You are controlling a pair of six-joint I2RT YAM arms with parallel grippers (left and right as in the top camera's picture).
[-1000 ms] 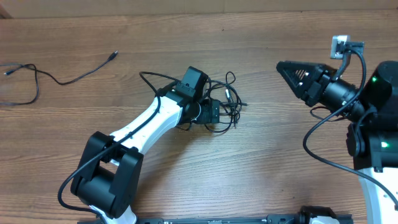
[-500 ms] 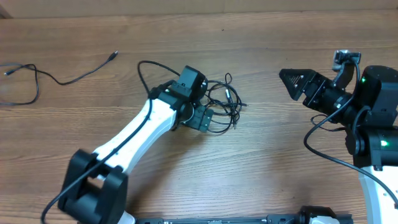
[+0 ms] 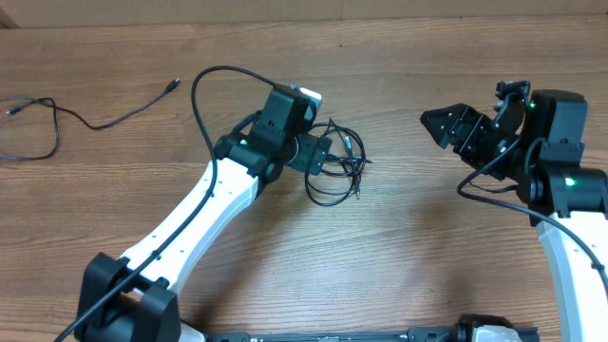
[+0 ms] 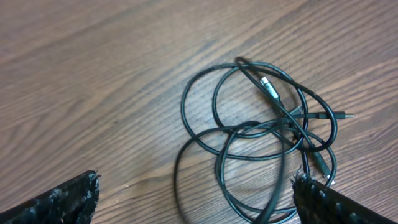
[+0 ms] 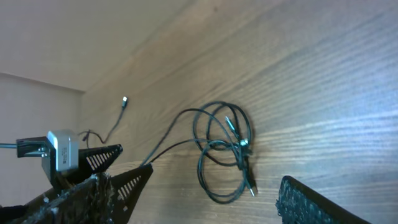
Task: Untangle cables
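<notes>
Several thin black cables (image 3: pixel 339 163) lie knotted on the counter (image 3: pixel 399 256). The left gripper (image 3: pixel 321 156) hovers directly over the knot, jaws wide open. The right gripper (image 3: pixel 439 125) sits well right of it, jaws also open.

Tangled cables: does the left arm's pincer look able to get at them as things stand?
Probably yes. The left pincer hangs open just above the tangled cables, with nothing between them; the right pincer stands well off to the side.
</notes>
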